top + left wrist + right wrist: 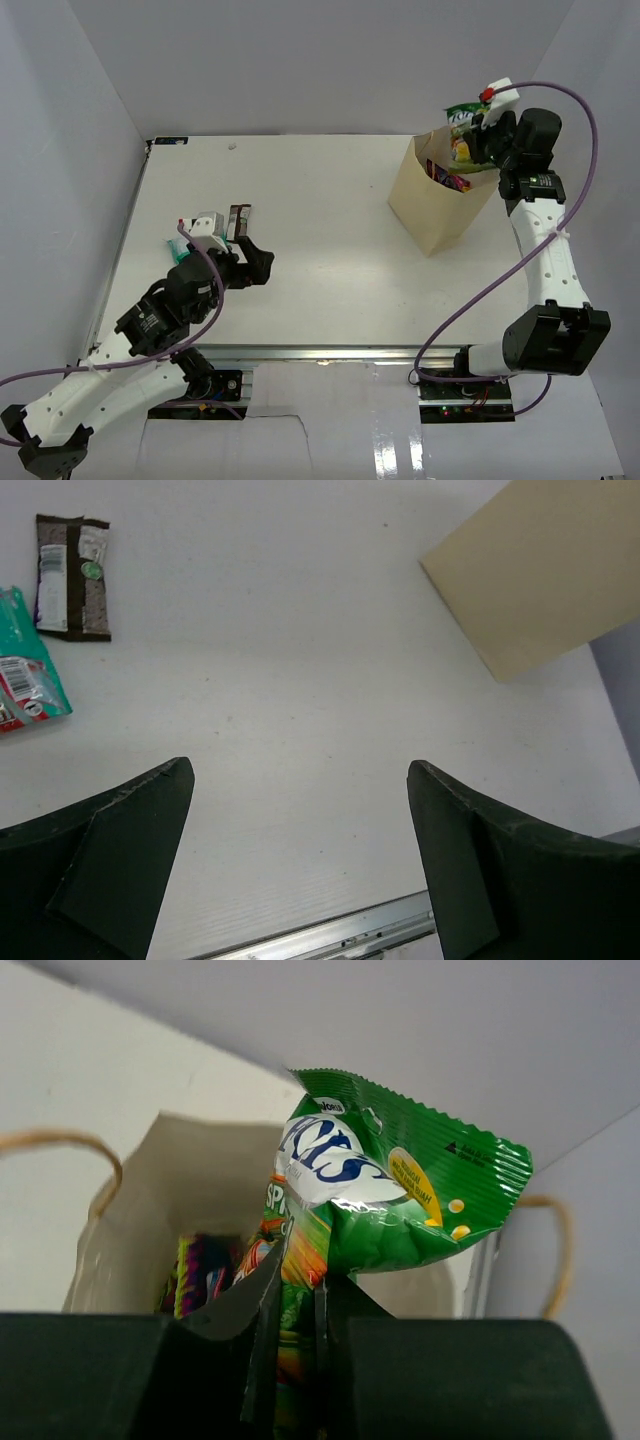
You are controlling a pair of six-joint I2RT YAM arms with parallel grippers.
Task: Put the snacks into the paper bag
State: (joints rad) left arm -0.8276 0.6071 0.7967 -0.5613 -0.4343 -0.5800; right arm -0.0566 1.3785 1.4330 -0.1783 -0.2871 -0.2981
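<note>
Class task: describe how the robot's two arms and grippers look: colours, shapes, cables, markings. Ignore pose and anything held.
Both the left arm and right arm have white links joined by black joints. A lilac cable loops along each. The left gripper and right gripper have matt black, wedge-shaped fingers. A white mount with a red spot tops the right wrist.

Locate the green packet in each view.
Top external: upper right, the green packet sticks up above the paper bag, pinched by the right gripper.
Left wrist: not in it.
Right wrist: centre, standing up from the shut jaws.
Shared landmark: the paper bag, upper right in left wrist, behind the packet in right wrist.
</note>
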